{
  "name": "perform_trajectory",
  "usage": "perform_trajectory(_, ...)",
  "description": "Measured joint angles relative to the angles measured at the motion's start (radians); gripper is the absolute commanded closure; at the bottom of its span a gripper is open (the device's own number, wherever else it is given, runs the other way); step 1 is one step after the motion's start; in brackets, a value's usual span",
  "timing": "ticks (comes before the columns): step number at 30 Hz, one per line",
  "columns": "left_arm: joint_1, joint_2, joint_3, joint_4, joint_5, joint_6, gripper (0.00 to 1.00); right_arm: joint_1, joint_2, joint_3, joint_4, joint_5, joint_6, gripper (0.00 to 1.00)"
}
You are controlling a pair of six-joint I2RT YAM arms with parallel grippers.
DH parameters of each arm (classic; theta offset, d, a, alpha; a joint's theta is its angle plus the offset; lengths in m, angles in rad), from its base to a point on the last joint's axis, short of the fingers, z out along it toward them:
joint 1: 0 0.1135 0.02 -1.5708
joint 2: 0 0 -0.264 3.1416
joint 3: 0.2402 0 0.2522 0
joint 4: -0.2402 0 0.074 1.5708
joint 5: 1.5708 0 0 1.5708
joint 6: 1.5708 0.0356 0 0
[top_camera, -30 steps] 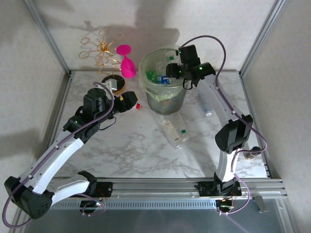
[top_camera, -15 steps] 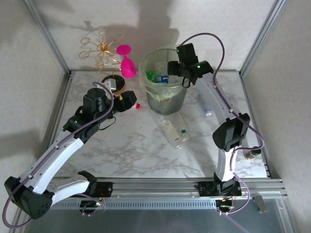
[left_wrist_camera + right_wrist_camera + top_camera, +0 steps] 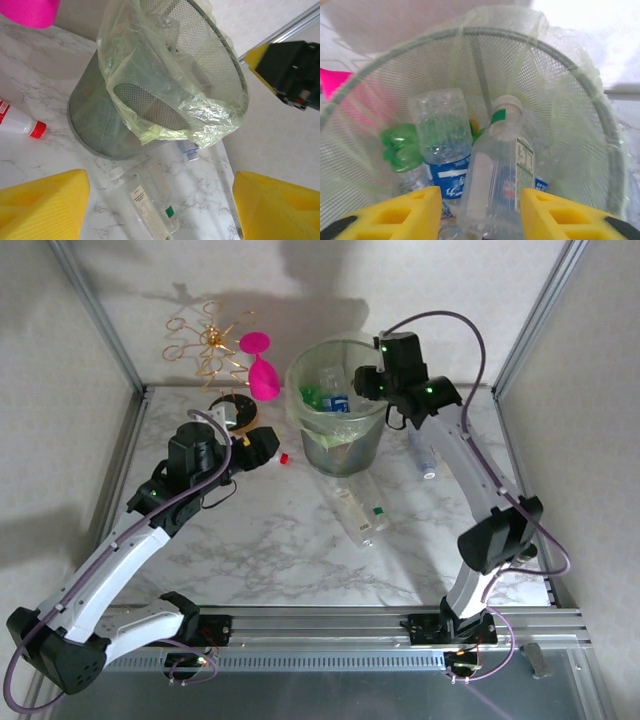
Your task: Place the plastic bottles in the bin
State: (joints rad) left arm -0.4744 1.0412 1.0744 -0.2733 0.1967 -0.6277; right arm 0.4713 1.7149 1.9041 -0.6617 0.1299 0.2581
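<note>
The right gripper (image 3: 480, 200) hangs just over the bin's (image 3: 345, 450) right rim (image 3: 545, 45), its yellow fingers (image 3: 395, 215) spread with a gap between them. Seen through that gap, a clear white-capped bottle (image 3: 495, 170) lies inside the bin, leaning on a blue-labelled bottle (image 3: 440, 140) and a crushed green bottle (image 3: 400, 147).

The left gripper (image 3: 161, 180) hovers well to the left of the bin, jaws wide apart and holding nothing. A red-capped bottle (image 3: 17, 122) lies on the marble between this gripper and the bin's wall. Two clear bottles (image 3: 358, 512) lie side by side just in front of the bin, below the left fingers' gap. A further bottle (image 3: 424, 455) lies just right of the bin.
</note>
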Motion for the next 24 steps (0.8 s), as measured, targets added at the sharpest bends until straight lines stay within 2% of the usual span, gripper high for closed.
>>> perform_trajectory(8, 0.0, -0.029, -0.124, 0.009, 0.011, -0.027, 0.26, 0.001, -0.394, -0.362, 0.076, -0.067, 0.037, 0.55)
perform_trajectory(14, 0.0, -0.032, -0.261, 0.007, 0.023, -0.067, 0.25, 0.001, -0.605, -0.666, 0.1, -0.135, 0.101, 0.52)
perform_trajectory(16, 0.0, -0.034, -0.291, 0.007, 0.023, -0.076, 0.26, 0.001, -0.639, -0.751, 0.097, -0.158, 0.118, 0.48)
perform_trajectory(18, 0.0, -0.034, -0.315, 0.01, 0.023, -0.083, 0.25, 0.001, -0.651, -0.818, 0.098, -0.169, 0.133, 0.37)
perform_trajectory(24, 0.0, -0.034, -0.373, 0.038, 0.023, -0.104, 0.25, 0.001, -0.629, -0.947, 0.127, -0.186, 0.15, 0.37)
